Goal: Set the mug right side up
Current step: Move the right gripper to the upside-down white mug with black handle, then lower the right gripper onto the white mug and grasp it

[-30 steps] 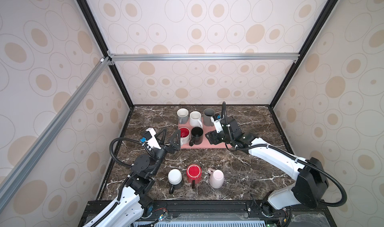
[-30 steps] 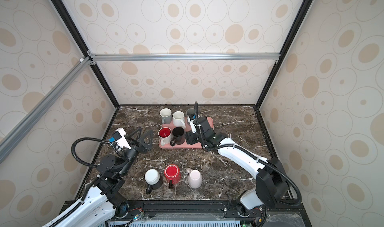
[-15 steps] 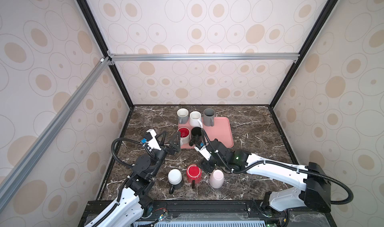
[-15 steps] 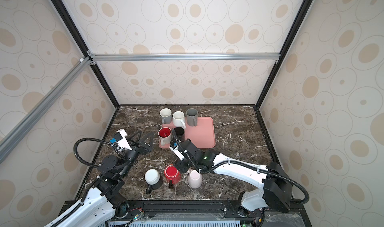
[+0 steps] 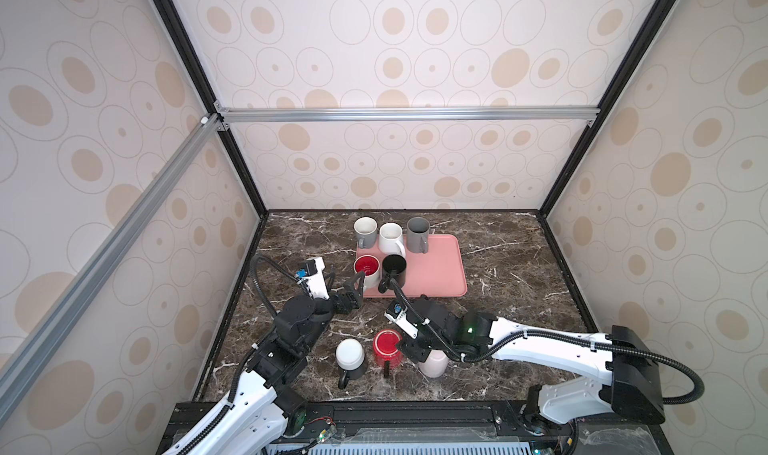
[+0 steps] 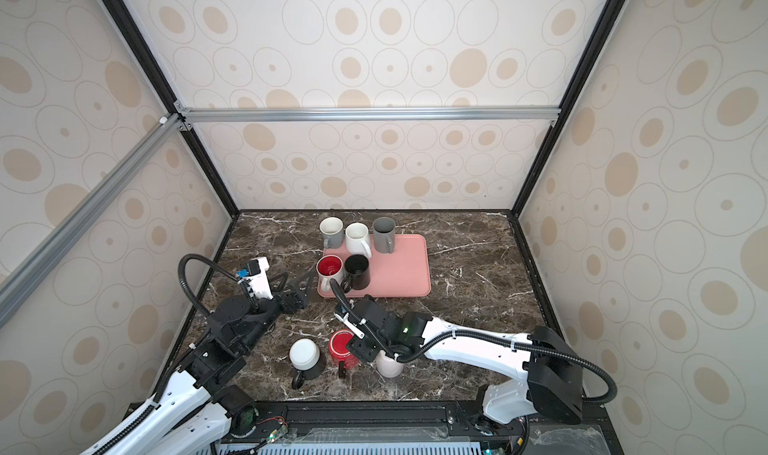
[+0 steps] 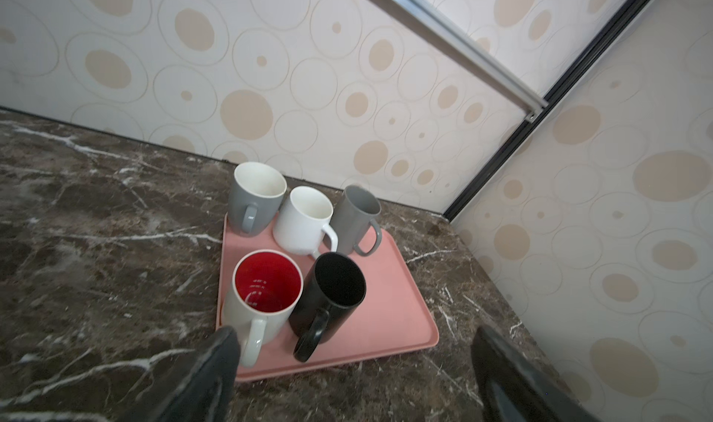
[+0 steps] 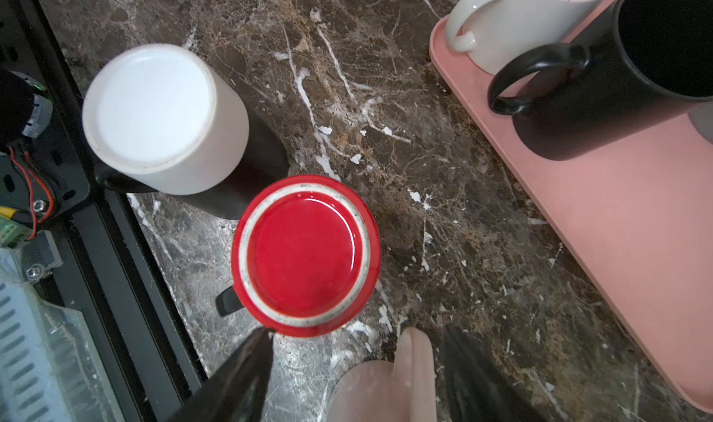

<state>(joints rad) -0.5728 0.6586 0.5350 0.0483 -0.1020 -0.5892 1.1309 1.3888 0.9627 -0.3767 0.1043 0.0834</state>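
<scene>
Neighbours press close at the front edge of the table (image 5: pixel 519 307) — the pink mug (image 5: pixel 434 365), upside down, stands just beside an inverted red mug (image 5: pixel 386 347), a white-bottomed mug (image 5: pixel 350 355) past that — and the right gripper (image 5: pixel 417 351) hangs over it, jaws spread astride, while the left gripper (image 7: pixel 355 337), jaws wide apart, hovers near the pink tray (image 5: pixel 436 274).
</scene>
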